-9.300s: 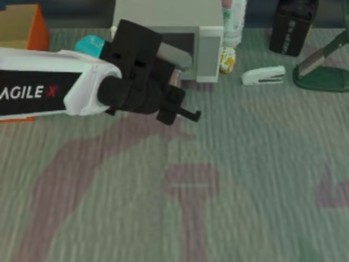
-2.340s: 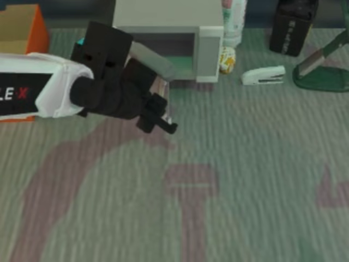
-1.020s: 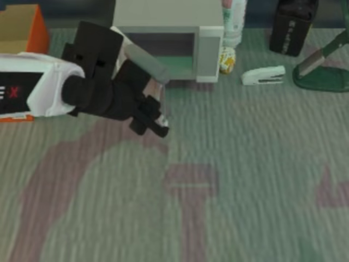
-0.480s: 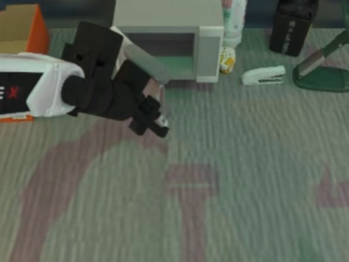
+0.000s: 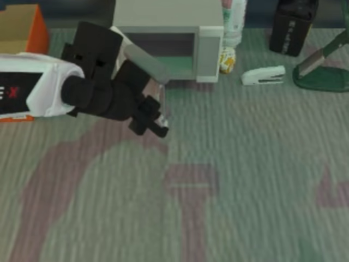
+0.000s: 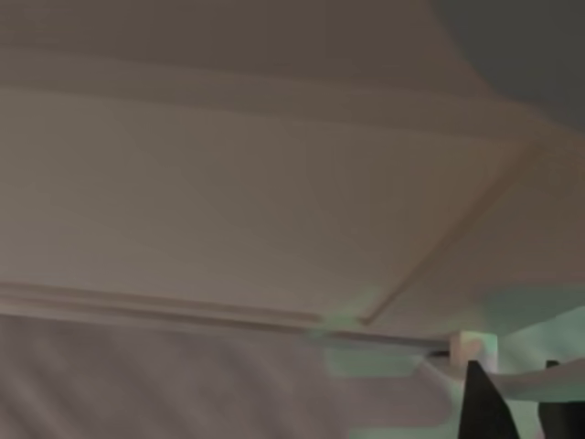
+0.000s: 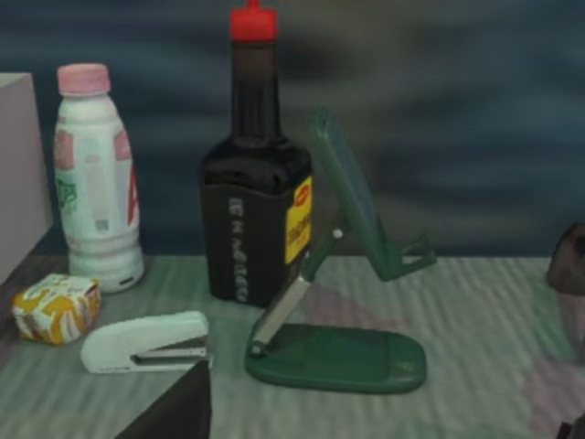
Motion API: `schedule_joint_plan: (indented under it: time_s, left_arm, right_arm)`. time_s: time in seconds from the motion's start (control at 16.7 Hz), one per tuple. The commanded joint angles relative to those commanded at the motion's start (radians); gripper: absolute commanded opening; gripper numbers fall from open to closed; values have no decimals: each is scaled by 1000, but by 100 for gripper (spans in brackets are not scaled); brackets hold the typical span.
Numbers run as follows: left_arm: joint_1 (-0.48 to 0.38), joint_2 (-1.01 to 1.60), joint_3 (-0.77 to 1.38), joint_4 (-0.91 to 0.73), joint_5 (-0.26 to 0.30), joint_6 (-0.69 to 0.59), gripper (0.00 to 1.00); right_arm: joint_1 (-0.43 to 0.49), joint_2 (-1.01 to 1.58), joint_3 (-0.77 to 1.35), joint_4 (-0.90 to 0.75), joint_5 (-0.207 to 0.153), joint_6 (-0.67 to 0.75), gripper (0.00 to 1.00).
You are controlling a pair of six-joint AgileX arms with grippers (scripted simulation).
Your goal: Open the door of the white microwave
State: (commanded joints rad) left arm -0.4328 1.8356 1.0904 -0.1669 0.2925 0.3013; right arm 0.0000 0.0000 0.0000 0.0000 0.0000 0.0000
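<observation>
Table (image 5: 245, 191) covered in a ribbed grey-green cloth with faded mauve patches; dark blue-grey backdrop behind it in the right wrist view.

White microwave (image 5: 169, 13) at the far edge of the table, boxy, matte, narrow grey control panel (image 5: 208, 54) at its right. Cavity (image 5: 163, 49) exposed, greenish floor visible, nothing seen inside. Door (image 5: 144, 60) swung outward and leftward from the microwave's front, a flat panel with greyish window; same panel fills the left wrist view (image 6: 228, 210) at close range.

Left gripper (image 5: 154, 117) in front of the microwave, at the door's free edge; dark fingers (image 6: 484, 412) pinched on the pale edge of the door. Left arm, white shell over black wrist, extending leftward from the microwave.

Orange cardboard box (image 5: 22, 24) left of the microwave, open top, contents not discernible. Right of the microwave: white plastic bottle with pink cap (image 7: 96, 183), small yellow packet (image 7: 55, 306), white stapler (image 7: 146, 340), dark sauce bottle with red cap (image 7: 256, 210), green folding stand (image 7: 338, 357).

Right gripper seen only as dark edges in its own wrist view; finger state cannot be told.
</observation>
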Motion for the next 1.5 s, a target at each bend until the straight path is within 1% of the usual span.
schedule_joint_plan:
  time_s: [0.48, 1.5]
  left_arm:
    - [38, -10, -6, -23, 47, 78, 0]
    - [38, -10, -6, -23, 47, 79, 0]
  right_arm:
    - [0, 0, 0, 0, 0, 0, 100]
    - [0, 0, 0, 0, 0, 0, 100]
